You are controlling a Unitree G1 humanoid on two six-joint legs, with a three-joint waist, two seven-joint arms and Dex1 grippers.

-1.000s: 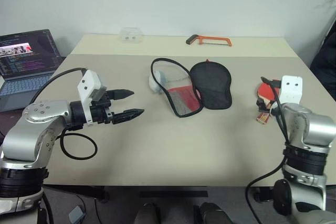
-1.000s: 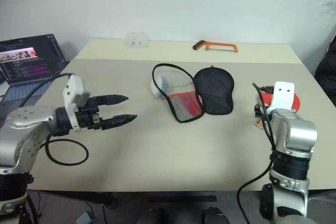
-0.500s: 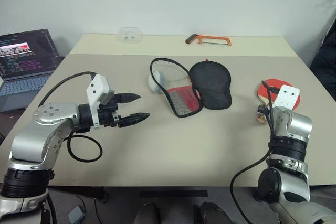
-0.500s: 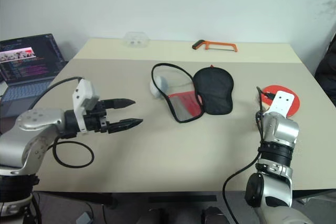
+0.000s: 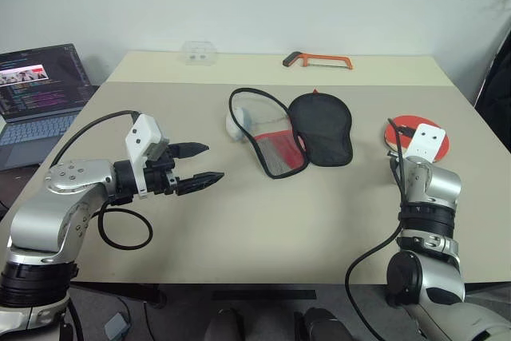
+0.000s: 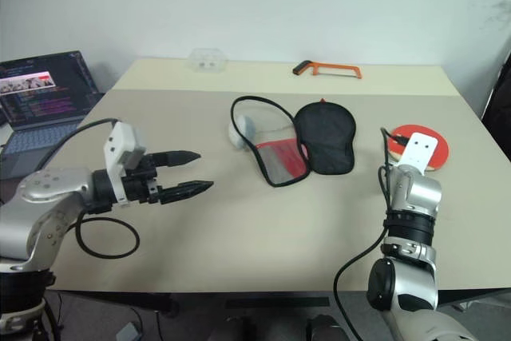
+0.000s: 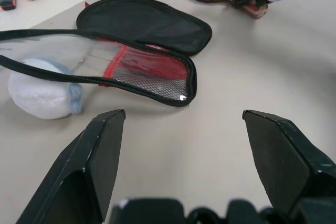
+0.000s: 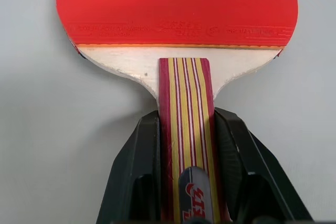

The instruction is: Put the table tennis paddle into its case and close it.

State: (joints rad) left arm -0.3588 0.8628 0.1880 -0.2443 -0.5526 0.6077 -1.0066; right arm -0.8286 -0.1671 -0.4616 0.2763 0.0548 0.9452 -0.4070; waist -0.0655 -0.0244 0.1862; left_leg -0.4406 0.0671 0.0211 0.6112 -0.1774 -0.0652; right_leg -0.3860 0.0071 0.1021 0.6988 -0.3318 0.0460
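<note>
While the left pincer [image 5: 199,166] hangs released over the near left of the counter [image 5: 239,221], at about eight o'clock from the case, its black fingers spread wide and grasping nothing, the change is all on the right. A second ago the right pincer [image 8: 184,150] was spread and short of the bat's red face; it has since pushed forward and clenched on the handle, and its own camera shows a finger pressed against each side of the striped wood. The paddle [image 5: 399,129] lies flat at the right edge of the counter, at about three o'clock from the case, red face up and handle toward the robot. The case [image 5: 307,129] lies unzipped mid-counter, black half to the right, red mesh half to the left, with a round white-and-light-blue plush thing touching its left edge. Farther back an orange hacksaw [image 5: 317,60] rests at twelve o'clock. With the handle gripped, the pickup looks secured; lifting and carrying the bat to the open case likely comes next.
</note>
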